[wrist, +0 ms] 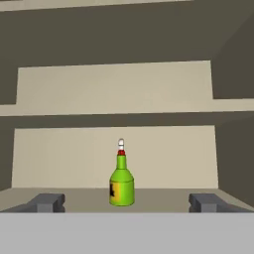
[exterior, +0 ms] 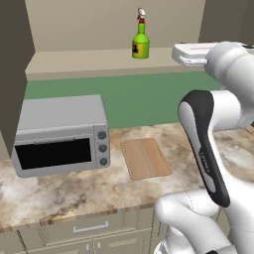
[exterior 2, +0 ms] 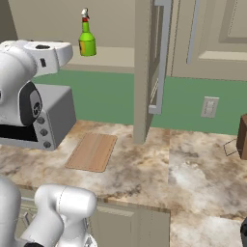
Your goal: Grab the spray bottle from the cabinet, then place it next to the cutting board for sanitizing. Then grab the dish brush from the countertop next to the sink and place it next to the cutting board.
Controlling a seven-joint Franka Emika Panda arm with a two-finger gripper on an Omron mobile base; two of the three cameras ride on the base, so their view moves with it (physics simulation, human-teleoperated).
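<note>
The hand (wrist: 127, 202) is raised to shelf height with its 2 fingertips (wrist: 47, 202) spread wide apart and nothing between them. Straight ahead, still well apart from it, the spray bottle (wrist: 121, 184) stands upright on the pale shelf (exterior: 89, 59) of the open cabinet (exterior 2: 144, 72). It looks small, light and rigid, likely smooth plastic and easy to tip. I would take it around the fat green body, below the narrow neck and trigger head. The cutting board (exterior: 145, 158) lies below on the surface (exterior: 74, 193), beside the toaster oven (exterior: 62, 133).
</note>
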